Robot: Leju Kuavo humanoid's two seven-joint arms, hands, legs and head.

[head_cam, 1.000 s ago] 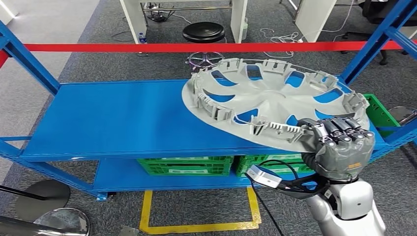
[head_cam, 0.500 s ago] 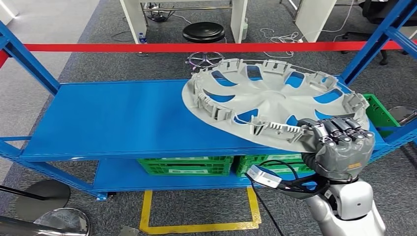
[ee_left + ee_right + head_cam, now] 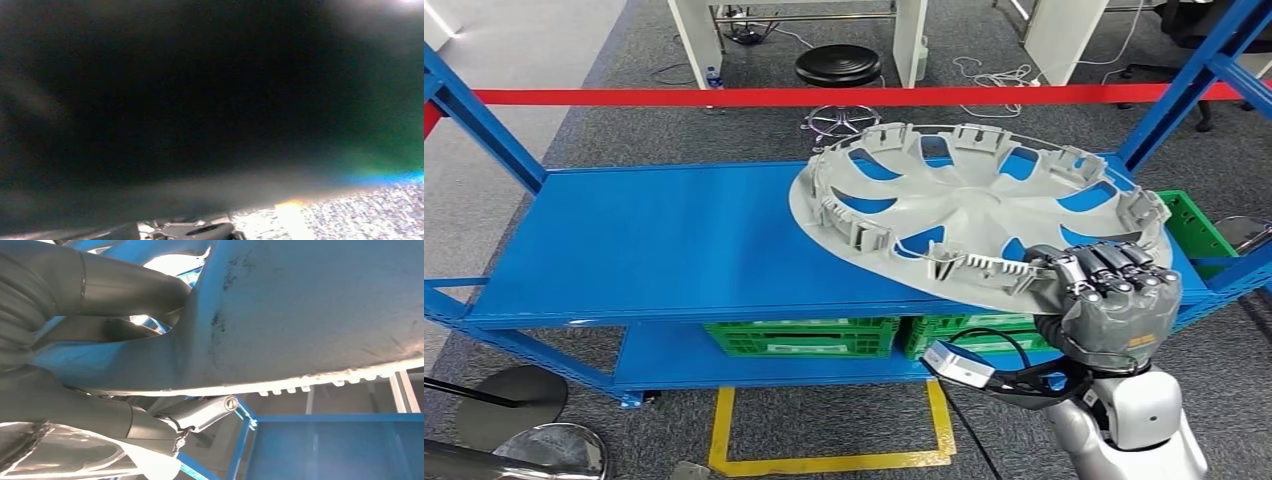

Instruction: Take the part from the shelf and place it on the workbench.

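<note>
While the right hand [image 3: 1114,300] grips the near right rim of a grey wheel cover [image 3: 979,205], fingers curled over its edge, the cover sits tilted above the right side of the blue shelf [image 3: 664,245], green crates [image 3: 804,336] underneath
</note>
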